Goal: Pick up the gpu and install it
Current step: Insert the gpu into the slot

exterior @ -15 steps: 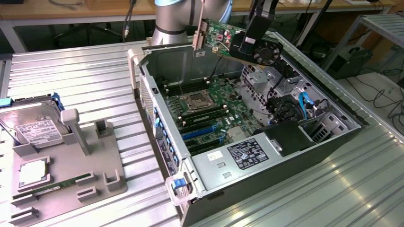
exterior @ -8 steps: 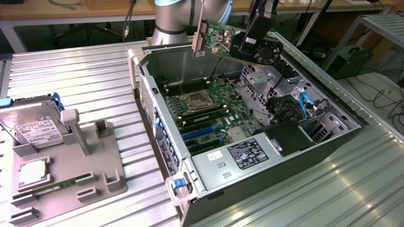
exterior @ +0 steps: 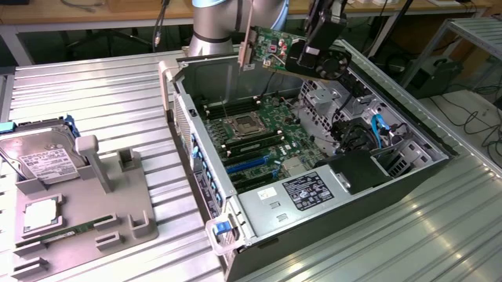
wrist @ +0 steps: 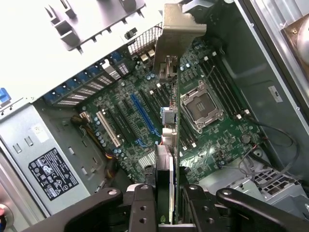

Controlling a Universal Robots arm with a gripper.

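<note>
The gpu [exterior: 273, 48] is a green circuit card with a silver bracket [exterior: 247, 51] at one end. It hangs in the air above the far end of the open computer case [exterior: 206, 176], and my gripper [exterior: 312, 48] is shut on it. In the wrist view the gpu [wrist: 175, 145] shows edge-on between my black fingers [wrist: 144, 205], with its bracket [wrist: 179, 34] at the top of the picture. Below it lies the green motherboard [wrist: 120, 104] with a blue slot [wrist: 144, 113] and the empty processor socket [wrist: 200, 104]. The card is clear of the board.
On the exterior view's left, a grey holder [exterior: 82, 220] carries a silver hard drive [exterior: 43, 160], a processor [exterior: 39, 217] and a narrow memory stick [exterior: 72, 231]. Inside the case are a labelled power supply [exterior: 307, 191], a drive cage [exterior: 368, 138] with blue cables and a black fan [exterior: 334, 62].
</note>
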